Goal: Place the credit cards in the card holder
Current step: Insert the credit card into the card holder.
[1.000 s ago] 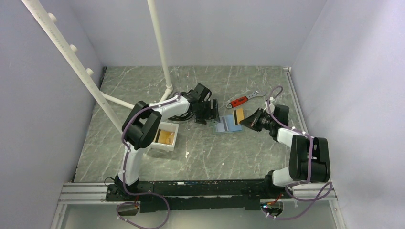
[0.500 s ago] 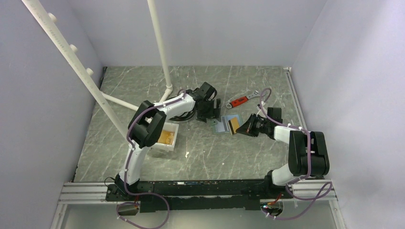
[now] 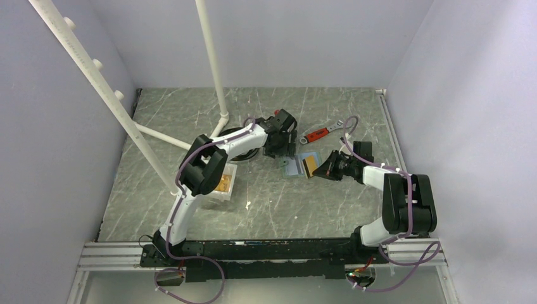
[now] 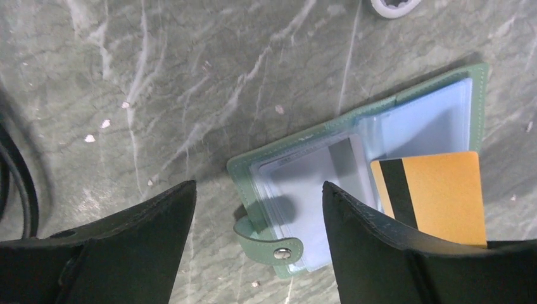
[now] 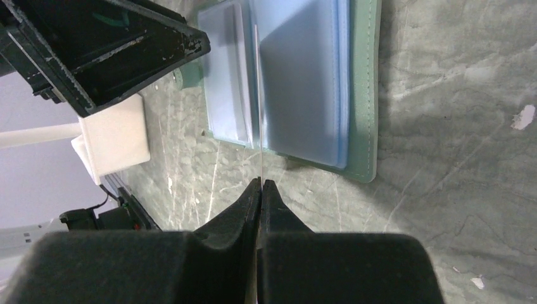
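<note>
While the white tray (image 3: 232,171) sits nearest the arm bases, the right gripper (image 5: 260,183) is clamped tight on a gold credit card (image 4: 437,190), held on edge and reaching over the blue pockets of the open card holder (image 4: 316,183) on the table (image 3: 285,202). Just beyond, the left gripper (image 4: 258,190) hangs over the holder's snap-tab end, jaws spread wide and gripping nothing. The red-handled wrench (image 3: 318,133) lies farther back.
</note>
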You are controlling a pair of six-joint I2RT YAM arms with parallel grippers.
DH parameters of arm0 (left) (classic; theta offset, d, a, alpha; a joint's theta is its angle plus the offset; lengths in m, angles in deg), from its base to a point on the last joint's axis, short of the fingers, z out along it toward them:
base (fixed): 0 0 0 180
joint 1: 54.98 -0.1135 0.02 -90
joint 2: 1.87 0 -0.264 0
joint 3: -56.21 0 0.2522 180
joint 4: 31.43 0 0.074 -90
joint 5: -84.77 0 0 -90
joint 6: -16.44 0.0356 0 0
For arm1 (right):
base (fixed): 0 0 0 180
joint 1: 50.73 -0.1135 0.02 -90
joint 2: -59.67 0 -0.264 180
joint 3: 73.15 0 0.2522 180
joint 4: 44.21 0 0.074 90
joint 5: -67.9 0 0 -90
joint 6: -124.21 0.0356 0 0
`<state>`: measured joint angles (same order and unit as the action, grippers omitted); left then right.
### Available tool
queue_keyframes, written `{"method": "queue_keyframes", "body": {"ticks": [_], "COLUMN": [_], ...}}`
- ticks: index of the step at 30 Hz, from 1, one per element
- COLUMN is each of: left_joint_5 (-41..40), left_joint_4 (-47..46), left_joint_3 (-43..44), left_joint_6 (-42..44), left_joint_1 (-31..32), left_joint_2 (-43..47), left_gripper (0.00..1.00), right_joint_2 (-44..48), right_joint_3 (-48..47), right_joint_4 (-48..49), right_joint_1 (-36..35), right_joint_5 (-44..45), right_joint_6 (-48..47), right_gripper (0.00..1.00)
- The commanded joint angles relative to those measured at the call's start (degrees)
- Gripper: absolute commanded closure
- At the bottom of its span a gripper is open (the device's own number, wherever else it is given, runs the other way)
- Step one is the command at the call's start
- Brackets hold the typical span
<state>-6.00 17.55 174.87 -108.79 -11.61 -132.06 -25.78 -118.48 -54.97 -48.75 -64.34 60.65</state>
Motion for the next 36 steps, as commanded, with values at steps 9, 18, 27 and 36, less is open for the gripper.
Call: {"method": "queue_keyframes", "body": {"ticks": [9,18,27,36], "left_joint_5": [-7.5,-8.3,-8.7,-8.0], "left_joint_4": [8.9,8.5,8.0,7.7], "left_joint_3": [-1.6,-2.4,-2.9,-2.9], "left_joint_6": [4.7,5.7,6.0,6.6], "left_joint_1": [-0.2,-0.2,-0.2,-0.2], "left_joint_2": [-8.2,-8.0,-7.0,-6.4], "left_gripper": [0.41,0.52,0.53,0.54], "right_joint_2": [2.3,-0.7,-3.9,-7.3], "right_joint_3": [-3.8,-3.5,-5.0,-7.4], "right_joint_4": [-3.4,1.4,-0.3,-1.7], "right_joint_1": [-0.2,-0.3,-0.3,-1.2], "right_joint_5": [-0.5,-8.4,-6.1,-2.9], "right_joint_6": [-2.6,-0.1,-0.6,-1.7], "right_gripper": [1.00,1.00,1.00,1.00]}}
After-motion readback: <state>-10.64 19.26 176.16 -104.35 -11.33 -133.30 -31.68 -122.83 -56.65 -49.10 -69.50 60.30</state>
